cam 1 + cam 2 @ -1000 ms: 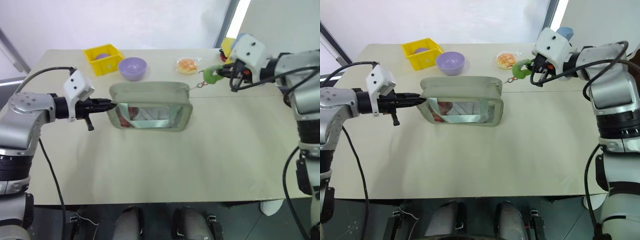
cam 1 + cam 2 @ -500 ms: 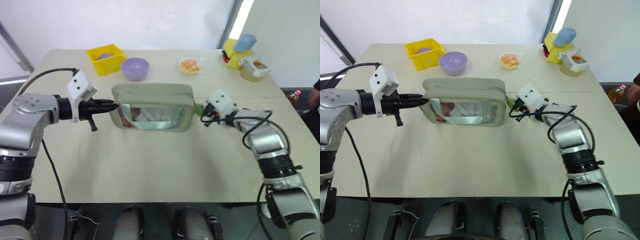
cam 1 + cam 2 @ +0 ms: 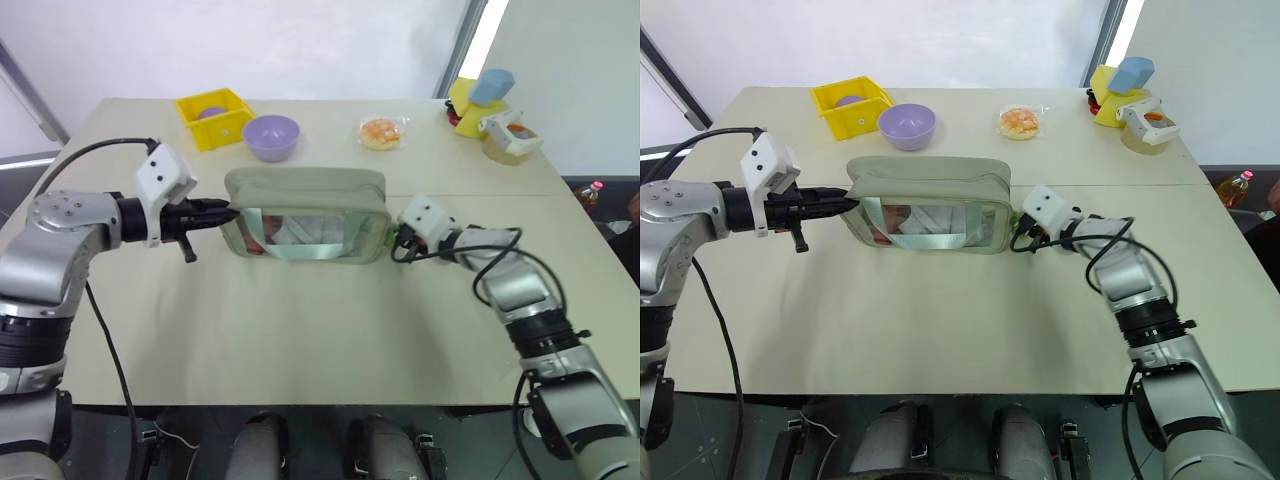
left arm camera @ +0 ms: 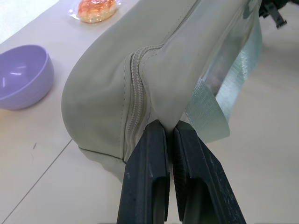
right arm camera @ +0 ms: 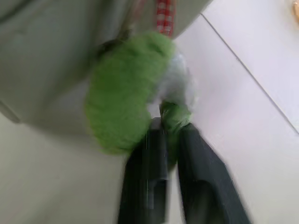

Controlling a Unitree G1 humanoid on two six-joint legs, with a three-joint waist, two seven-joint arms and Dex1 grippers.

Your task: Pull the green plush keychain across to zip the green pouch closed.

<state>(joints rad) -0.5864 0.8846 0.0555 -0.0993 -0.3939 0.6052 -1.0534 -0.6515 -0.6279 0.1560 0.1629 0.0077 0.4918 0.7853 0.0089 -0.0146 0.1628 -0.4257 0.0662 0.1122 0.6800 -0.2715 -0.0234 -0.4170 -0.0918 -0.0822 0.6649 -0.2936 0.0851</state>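
Pinching the green plush keychain (image 5: 126, 105), the right pincer (image 5: 170, 135) sits beside the green pouch (image 3: 930, 180).

A pale beige table (image 3: 300, 330) carries everything. Near its middle lies the green pouch (image 3: 300, 190), clear window side facing the near edge. Toward the far edge stand a yellow bin (image 3: 212, 117) and, just beside it, a lilac bowl (image 3: 271, 136). Further right lies 1 wrapped bun (image 3: 380, 132). At the far right corner are a yellow and blue object (image 3: 478, 100) and a small container (image 3: 510, 136).
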